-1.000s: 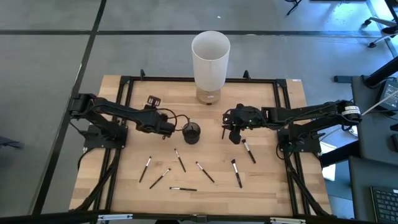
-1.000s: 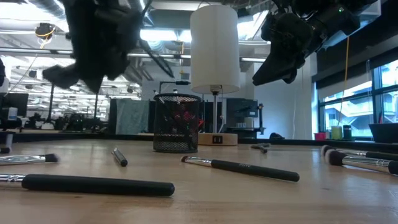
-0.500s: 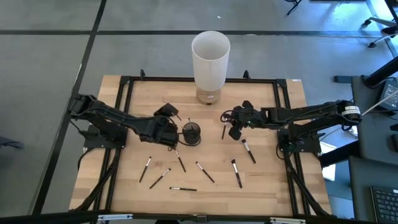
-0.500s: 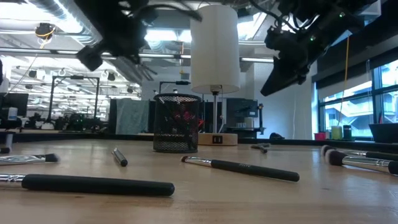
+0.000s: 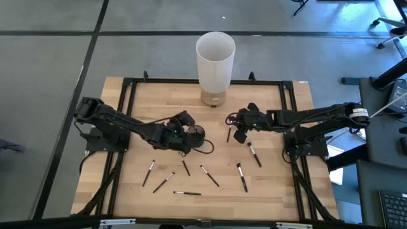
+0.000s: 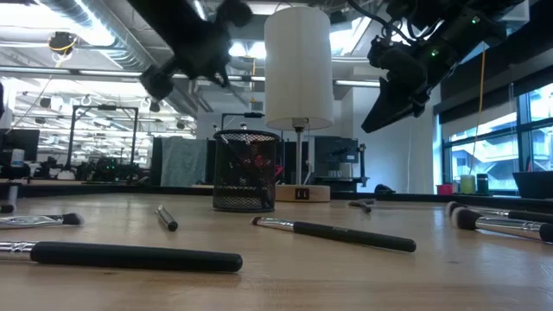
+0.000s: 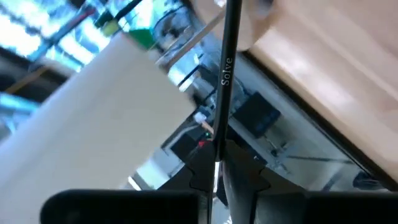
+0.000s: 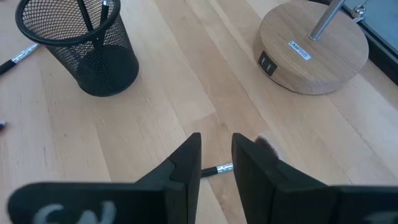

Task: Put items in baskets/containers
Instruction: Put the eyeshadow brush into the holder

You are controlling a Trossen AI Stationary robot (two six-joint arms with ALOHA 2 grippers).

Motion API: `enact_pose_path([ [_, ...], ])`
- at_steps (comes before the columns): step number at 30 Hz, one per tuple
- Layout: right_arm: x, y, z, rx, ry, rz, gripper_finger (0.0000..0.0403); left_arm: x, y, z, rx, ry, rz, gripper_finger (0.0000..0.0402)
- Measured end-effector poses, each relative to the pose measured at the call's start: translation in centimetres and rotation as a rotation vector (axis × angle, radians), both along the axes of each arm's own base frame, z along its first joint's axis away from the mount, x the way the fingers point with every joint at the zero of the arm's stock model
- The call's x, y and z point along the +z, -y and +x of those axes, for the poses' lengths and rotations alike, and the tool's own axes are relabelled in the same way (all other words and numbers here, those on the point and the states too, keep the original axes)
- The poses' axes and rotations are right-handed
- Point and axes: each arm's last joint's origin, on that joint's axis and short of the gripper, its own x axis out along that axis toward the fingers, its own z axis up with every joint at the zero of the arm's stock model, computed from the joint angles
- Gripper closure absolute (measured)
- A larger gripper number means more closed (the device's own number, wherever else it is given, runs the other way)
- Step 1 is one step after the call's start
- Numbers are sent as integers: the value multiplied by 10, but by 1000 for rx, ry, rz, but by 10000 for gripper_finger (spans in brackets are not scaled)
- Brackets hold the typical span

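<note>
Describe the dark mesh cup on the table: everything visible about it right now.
The mesh cup is a small, round, black wire-mesh holder with a solid rim, standing upright on the wooden table just in front of the white lamp's round wooden base. Through the mesh and over the rim, a couple of dark brush handles lean inside it. Seen from above, the left gripper is right beside it, shut on a brush; actual contact with the cup cannot be judged.

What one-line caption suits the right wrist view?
Right end effector open above a makeup brush, with the mesh cup and wooden lamp base beyond.
</note>
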Motion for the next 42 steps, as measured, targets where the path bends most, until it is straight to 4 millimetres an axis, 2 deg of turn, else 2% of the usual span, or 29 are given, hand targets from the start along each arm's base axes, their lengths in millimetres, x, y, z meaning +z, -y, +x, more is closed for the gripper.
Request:
enact_pose_path([
  [6,0,0,0,0,-2,0,313,-28,2,11,-24,-181,70,382],
  [11,0,0,0,0,-2,0,313,-41,3,16,-27,-224,77,381],
  [15,0,0,0,0,-1,0,313,-43,3,16,-23,-211,68,369],
  [28,0,0,0,1,-3,1,313,-42,13,18,-38,-133,53,293],
  [34,-1,0,0,-2,-5,5,313,-38,16,17,6,-28,90,273],
  [38,-1,0,0,-4,-4,8,313,-31,17,14,57,149,52,270],
  [42,-1,0,0,-10,-1,15,313,-16,15,9,94,334,-60,273],
])
